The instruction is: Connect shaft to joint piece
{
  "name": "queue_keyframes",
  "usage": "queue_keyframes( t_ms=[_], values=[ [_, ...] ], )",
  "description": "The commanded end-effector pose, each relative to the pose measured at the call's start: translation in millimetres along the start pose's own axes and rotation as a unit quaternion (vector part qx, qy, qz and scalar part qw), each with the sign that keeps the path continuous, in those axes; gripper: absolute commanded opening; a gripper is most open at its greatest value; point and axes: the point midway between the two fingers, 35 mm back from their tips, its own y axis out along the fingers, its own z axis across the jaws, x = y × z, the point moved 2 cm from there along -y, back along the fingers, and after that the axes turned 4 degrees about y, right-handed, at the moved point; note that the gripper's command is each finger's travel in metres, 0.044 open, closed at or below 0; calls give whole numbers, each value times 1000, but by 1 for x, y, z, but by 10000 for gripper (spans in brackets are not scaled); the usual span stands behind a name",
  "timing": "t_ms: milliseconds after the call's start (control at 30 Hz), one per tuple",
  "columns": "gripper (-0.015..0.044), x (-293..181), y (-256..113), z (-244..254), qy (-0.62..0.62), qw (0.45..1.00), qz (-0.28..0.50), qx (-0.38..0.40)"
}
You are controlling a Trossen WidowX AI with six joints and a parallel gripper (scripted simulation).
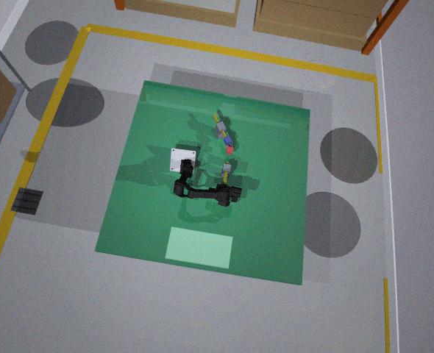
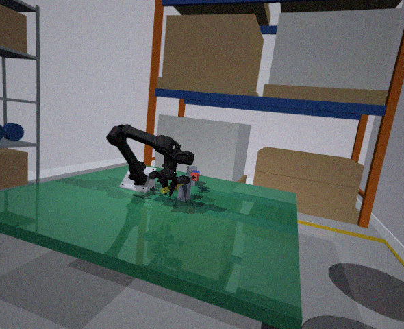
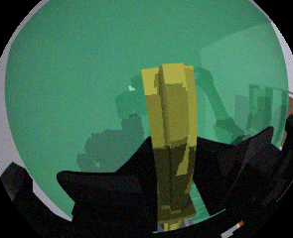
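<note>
The second shaft is yellow and ribbed and runs through its grey block. My gripper is shut on this shaft, on the part behind the block; in the top view the arm covers the shaft's rear end. The joint piece has a red end and a blue part. The red end's cross-shaped opening faces toward the second block's side. A gap separates it from the shaft's short front tip. The first shaft sits in the other grey block, at an angle.
The arm's white base plate is left of the blocks on the green table. A pale rectangle shows near the table's front edge. Shelves with boxes stand beyond the table.
</note>
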Motion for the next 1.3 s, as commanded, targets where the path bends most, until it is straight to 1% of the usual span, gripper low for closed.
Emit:
queue_keyframes(
  t_ms=[0, 1267],
  values=[
    [0, -1, 0, 0, -2, 1000, 0, 0],
    [0, -54, 0, -3, -2, 1000, 3, -15]
  ],
)
